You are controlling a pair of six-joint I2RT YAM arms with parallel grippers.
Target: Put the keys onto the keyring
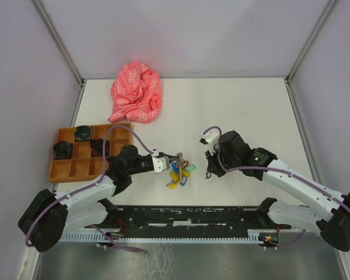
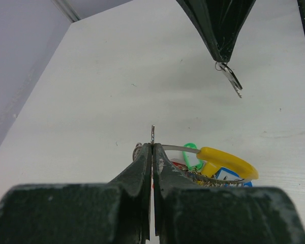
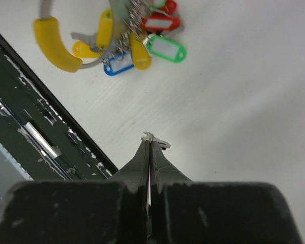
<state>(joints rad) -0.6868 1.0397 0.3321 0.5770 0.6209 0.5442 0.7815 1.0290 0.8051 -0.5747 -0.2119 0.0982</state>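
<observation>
Item: keyring [image 2: 179,148], grey metal loop with a yellow sleeve, carrying a bunch of coloured tags [image 3: 165,49] in red, green, blue and yellow. Location: held up above the white bench [image 1: 245,111] by the left arm, near the middle, just left of centre.

Item: left end effector [image 2: 152,147]. State: jaws pressing together on a thin metal part at the left end of the bunch, which I am taking to be the keyring's wire; the tags are trailing to its right.

Item: right end effector [image 3: 150,145]. State: jaws closing flat on a small silver key [image 2: 232,81]; only a sliver is showing past the tips in its own view, and the head colour is not showing.

Key relation: the key is hanging to the right of the keyring, apart from it, with bare bench between. Its long axis is slanting down and toward the near side rather than pointing at the loop. The right arm is carrying it, while the left arm is holding the ring; judged need: travel left and re-aim the key.

Second key: distinguishable among the tags.

Also present: orange tray [image 1: 76,170], far-left pink cloth [image 1: 136,93]
</observation>
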